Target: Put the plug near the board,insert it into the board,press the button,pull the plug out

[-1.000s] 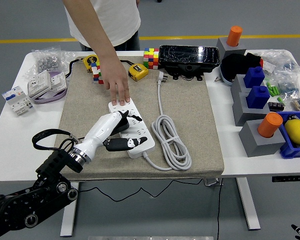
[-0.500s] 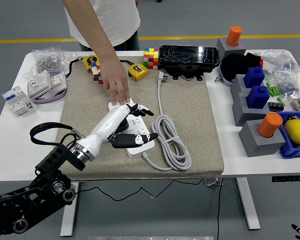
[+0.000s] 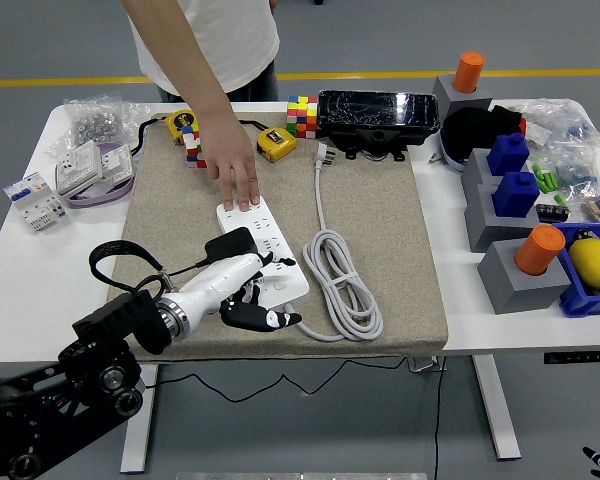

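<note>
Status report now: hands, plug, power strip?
Left hand over white power strip, near end. Black plug by its fingers, grip unclear. Person's hand holds far end.

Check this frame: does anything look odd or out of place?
A person's hand presses down the far end of the white power strip while the robot's left hand works at its near end. Nothing looks spilled or damaged.

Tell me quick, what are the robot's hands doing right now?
Left robot hand: over the white power strip, beside the black plug; grip cannot be told.
Right robot hand: only its fingertips in view, at the bottom right corner.
</note>
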Available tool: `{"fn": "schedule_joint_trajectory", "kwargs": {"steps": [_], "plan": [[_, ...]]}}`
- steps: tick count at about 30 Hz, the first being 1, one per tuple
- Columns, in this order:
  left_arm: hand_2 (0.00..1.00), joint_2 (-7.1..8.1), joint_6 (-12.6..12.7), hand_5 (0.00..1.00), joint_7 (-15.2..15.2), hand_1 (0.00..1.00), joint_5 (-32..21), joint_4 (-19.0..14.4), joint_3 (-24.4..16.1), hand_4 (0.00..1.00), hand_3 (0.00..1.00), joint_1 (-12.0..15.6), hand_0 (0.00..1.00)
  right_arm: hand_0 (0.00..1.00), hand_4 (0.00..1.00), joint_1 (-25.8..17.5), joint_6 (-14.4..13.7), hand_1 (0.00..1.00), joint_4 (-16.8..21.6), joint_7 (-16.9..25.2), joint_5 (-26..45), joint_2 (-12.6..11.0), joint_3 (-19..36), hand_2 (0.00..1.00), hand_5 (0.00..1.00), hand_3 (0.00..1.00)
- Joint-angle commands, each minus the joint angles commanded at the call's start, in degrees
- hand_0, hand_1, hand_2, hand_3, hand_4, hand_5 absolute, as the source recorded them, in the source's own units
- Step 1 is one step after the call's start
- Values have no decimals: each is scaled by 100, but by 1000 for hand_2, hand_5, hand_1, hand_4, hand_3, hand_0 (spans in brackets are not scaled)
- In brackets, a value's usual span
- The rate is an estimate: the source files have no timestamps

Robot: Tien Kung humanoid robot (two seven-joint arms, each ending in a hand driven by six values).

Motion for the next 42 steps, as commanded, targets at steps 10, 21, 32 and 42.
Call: {"fn": "schedule_joint_trajectory", "kwargs": {"steps": [10,21,32,42], "plan": [[132,16,-301,426,187,65,-13,155,43,871,769,-2,90,568,974,0,4,663,-3,-6,12,-19,-50,676,494,604],[129,-9,-335,416,198,67,-32,264,62,865,712,1,88,568,973,0,-1,662,1,-4,9,-23,-38,675,495,604],[129,-23,-139,404,-109,66,-129,153,4,856,709,29,88,569,973,-23,0,663,5,-1,1,-12,-18,676,495,604],[130,-106,-33,403,-154,69,-61,425,24,852,742,-18,87,567,974,-20,-2,663,-2,-2,0,-5,11,675,497,604]]}}
